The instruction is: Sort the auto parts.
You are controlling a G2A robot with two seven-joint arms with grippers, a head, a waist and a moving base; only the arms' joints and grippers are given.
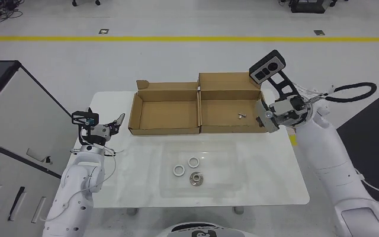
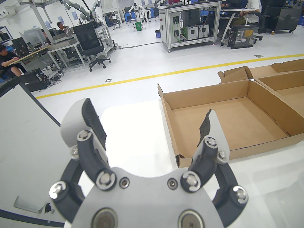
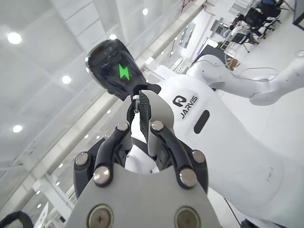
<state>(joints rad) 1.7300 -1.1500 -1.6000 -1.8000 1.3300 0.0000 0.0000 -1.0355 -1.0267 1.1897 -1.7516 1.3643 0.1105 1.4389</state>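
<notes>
Right gripper (image 3: 136, 98): fingers pressed together, pinching a small threaded bolt (image 3: 135, 104) between the ribbed pads (image 3: 144, 110). The bolt's long axis runs along the fingers, one end level with the fingertips and the other toward the palm. The broader end, apparently the head, sits at the tips. Fingers and bolt point upward, away from the table (image 1: 142, 178).

From above, the right gripper (image 1: 261, 116) stands against the outer wall of the right-hand box (image 1: 231, 131). A second bolt (image 1: 241, 115) lies on that box's floor just inward of the gripper; its heading is too small to read. The left-hand box (image 1: 163, 131) adjoins on the far side from this gripper.

Left gripper (image 2: 152, 119): fingers spread wide and holding nothing, with a near corner of the left-hand box just ahead of its fingertips.

A white ring (image 1: 177, 170), a second white ring (image 1: 193, 161) and a flanged metal part (image 1: 196, 177) lie close together on the table between the two grippers, apart from both.

Step in hand, as judged: delivery of a bolt to the box that already holds one. The next move calls for turning the wrist so the fingertips face down, carrying them inward over the box wall, then spreading the fingers low enough that the bolt does not bounce or roll out. Four parts are not yet sorted.
</notes>
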